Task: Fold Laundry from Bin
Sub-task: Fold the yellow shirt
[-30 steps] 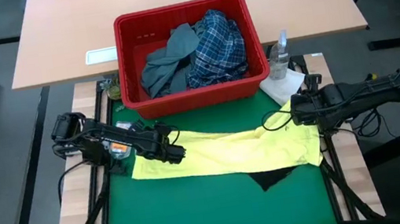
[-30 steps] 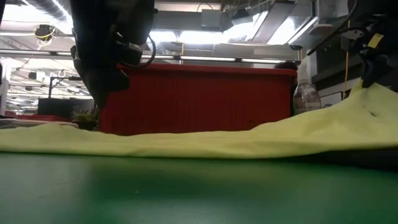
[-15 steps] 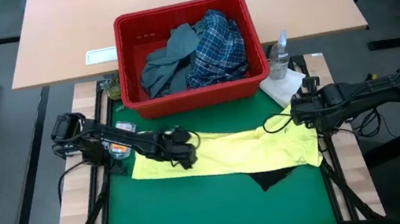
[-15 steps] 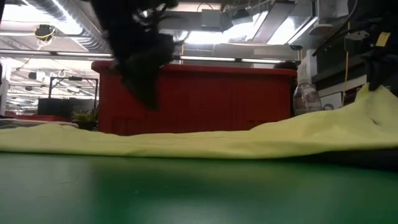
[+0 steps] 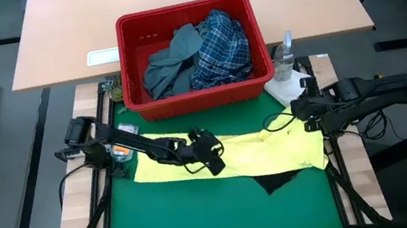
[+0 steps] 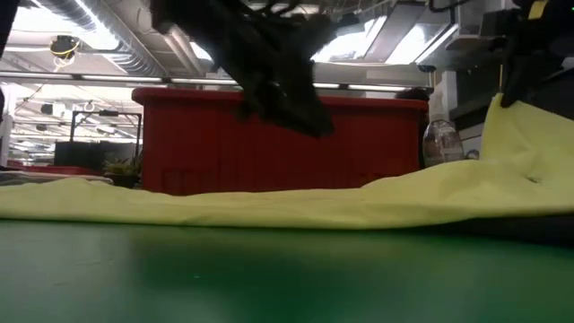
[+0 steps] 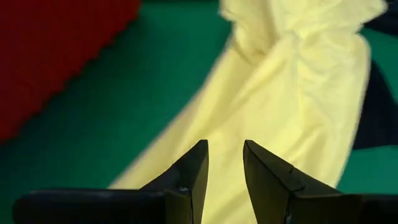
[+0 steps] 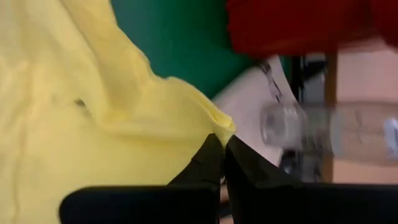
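A yellow garment [image 5: 265, 149] lies stretched left to right across the green mat [image 5: 186, 214]. A dark navy garment [image 5: 280, 180] pokes out from under its near edge. My left gripper [image 5: 217, 164] hovers over the yellow cloth's middle, open, slanting down, with nothing between its fingers [image 7: 198, 168]. My right gripper [image 5: 300, 112] is at the mat's right side, shut on the yellow garment's raised far right corner. The red bin [image 5: 245, 11] stands at the mat's far edge holding a grey-blue garment [image 5: 171, 62] and a plaid shirt [image 5: 222, 46]. My right gripper pinches the yellow garment's far right corner edge [image 8: 225, 127] between its two fingers, coming slanting down from the table's right. That corner [image 6: 507, 117] is lifted off the mat; the cloth slopes down from it to the rest lying flat.
A clear bottle [image 5: 284, 55] and a white paper towel [image 5: 290, 89] sit right of the bin, close to my right gripper. A white card [image 5: 103, 56] lies on the wooden tabletop left of the bin. Bare green mat lies toward the near edge.
My left gripper has travelled toward the table's right edge along the yellow garment, from its left end to its middle, tipping from pointing down to a shallower slant. My right gripper has risen a little, lifting the garment's right corner higher off the mat.
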Robot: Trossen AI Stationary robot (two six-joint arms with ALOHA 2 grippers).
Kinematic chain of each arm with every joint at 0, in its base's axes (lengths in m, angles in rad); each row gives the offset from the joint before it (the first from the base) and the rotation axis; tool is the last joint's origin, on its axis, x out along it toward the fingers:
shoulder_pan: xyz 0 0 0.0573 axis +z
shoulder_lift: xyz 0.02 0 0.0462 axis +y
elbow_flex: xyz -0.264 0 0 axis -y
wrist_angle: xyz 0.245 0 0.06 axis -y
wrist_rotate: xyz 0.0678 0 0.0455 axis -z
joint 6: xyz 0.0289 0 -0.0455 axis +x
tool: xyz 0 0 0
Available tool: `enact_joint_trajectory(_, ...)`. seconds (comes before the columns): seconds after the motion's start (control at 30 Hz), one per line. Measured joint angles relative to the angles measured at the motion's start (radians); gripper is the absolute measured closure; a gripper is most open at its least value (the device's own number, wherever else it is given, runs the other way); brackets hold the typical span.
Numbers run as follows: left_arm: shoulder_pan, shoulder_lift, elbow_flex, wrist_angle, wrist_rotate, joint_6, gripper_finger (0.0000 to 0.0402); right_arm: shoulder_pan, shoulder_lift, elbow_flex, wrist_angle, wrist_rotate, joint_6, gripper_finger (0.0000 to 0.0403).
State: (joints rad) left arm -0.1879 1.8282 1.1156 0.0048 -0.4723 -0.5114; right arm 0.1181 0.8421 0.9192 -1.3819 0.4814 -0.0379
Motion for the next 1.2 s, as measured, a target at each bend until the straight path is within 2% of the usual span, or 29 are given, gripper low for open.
enact_joint_trajectory(0.27, 0.005, 0.193, 0.0, 0.259, 0.083, -0.002, 0.0305, 0.0, 0.0, 0.0, 0.077, -0.095, -0.054, 0.0396)
enact_joint_trajectory(0.47, 0.031, 0.284, 0.0, 0.282, 0.094, -0.057, 0.0305, 0.0, -0.002, 0.0, 0.14, -0.243, -0.054, 0.0396)
enact_joint_trajectory(0.67, 0.044, 0.29, 0.001, 0.286, 0.113, -0.062, 0.0305, 0.0, -0.005, 0.0, 0.244, -0.463, -0.054, 0.0396)
enact_joint_trajectory(0.83, 0.043, 0.291, 0.001, 0.292, 0.111, -0.062, 0.0305, 0.0, -0.005, 0.0, 0.309, -0.568, -0.052, 0.0396)
enact_joint_trajectory(1.0, 0.043, 0.291, 0.001, 0.292, 0.11, -0.062, 0.0305, 0.05, -0.005, 0.0, 0.34, -0.586, -0.041, 0.0396)
enact_joint_trajectory(1.1, 0.043, 0.291, 0.001, 0.293, 0.11, -0.062, 0.0305, 0.139, -0.003, 0.0, 0.371, -0.586, -0.04, 0.0396)
enact_joint_trajectory(1.2, 0.043, 0.292, 0.001, 0.296, 0.11, -0.062, 0.0305, 0.243, 0.009, 0.0, 0.38, -0.532, -0.024, 0.0396)
